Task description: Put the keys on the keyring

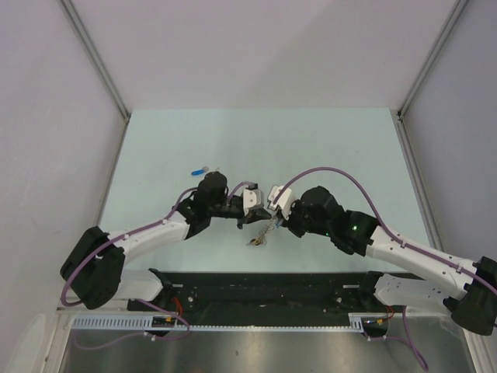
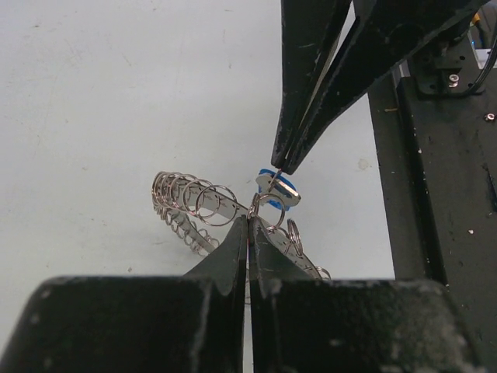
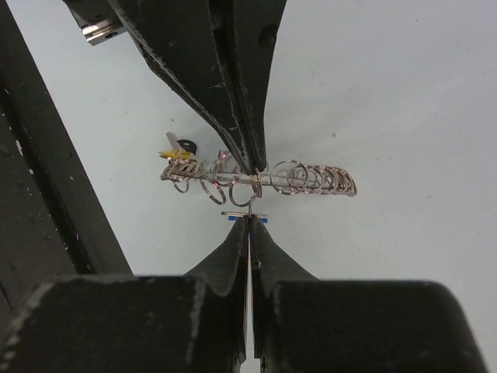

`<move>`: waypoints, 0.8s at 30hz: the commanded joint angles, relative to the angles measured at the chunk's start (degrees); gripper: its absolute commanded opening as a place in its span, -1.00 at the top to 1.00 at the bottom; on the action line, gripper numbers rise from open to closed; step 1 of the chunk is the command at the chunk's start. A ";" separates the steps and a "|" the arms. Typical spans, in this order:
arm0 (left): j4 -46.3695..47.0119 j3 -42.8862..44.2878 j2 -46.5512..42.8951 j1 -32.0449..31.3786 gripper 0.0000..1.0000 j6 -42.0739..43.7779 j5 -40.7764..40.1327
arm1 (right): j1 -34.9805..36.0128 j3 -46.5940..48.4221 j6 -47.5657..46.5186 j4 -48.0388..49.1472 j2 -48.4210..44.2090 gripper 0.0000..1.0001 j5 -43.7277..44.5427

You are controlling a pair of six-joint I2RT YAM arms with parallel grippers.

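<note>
The keyring, a silver ring fringed with wire loops, hangs in the air between both grippers, seen edge-on in the right wrist view. My left gripper is shut on the ring's edge by one loop. My right gripper is shut on a thin wire loop, with a blue-headed key on it, right beside the left fingertips. A yellow key and a black key hang on the ring's far end. From above, the grippers meet with the ring below them.
Another small blue-headed key lies on the pale green table behind the left arm. The black base rail runs along the near edge. White walls enclose the table on three sides.
</note>
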 commanded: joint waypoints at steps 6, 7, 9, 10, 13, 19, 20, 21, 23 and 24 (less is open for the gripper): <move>-3.01 2.59 -0.16 -0.51 0.99 3.61 -0.44 | 0.96 2.19 -1.09 -1.44 0.45 1.00 1.84; -3.28 2.68 -0.08 -0.51 0.99 3.62 -0.53 | 0.87 2.36 -1.09 -1.52 0.54 1.00 1.93; -3.63 2.85 0.19 -0.60 1.00 3.88 -0.44 | 1.05 2.54 -1.35 -2.05 0.63 1.00 2.11; -3.80 2.85 0.19 -0.60 0.99 3.97 -0.26 | 0.96 2.72 -1.35 -2.05 0.80 1.00 2.11; -3.98 2.94 0.19 -0.69 1.00 4.14 0.09 | 1.05 2.81 -1.61 -2.05 1.15 1.00 1.58; -4.16 2.94 0.28 -0.78 0.99 4.67 0.70 | 0.96 2.72 -1.79 -1.35 1.68 1.00 0.35; -4.07 2.94 0.19 -0.87 0.99 4.76 1.14 | 0.87 2.72 -1.70 -1.26 1.68 1.00 0.09; -3.98 2.86 0.28 -0.87 1.00 4.85 1.23 | 0.87 2.72 -1.70 -1.09 1.77 1.00 -0.35; -3.89 2.85 0.36 -0.87 0.99 4.93 1.58 | 0.35 2.81 -1.70 -0.91 1.95 1.00 -0.70; -3.98 2.85 0.45 -0.87 1.00 4.93 1.76 | 0.26 2.72 -1.70 -0.73 1.95 1.00 -1.31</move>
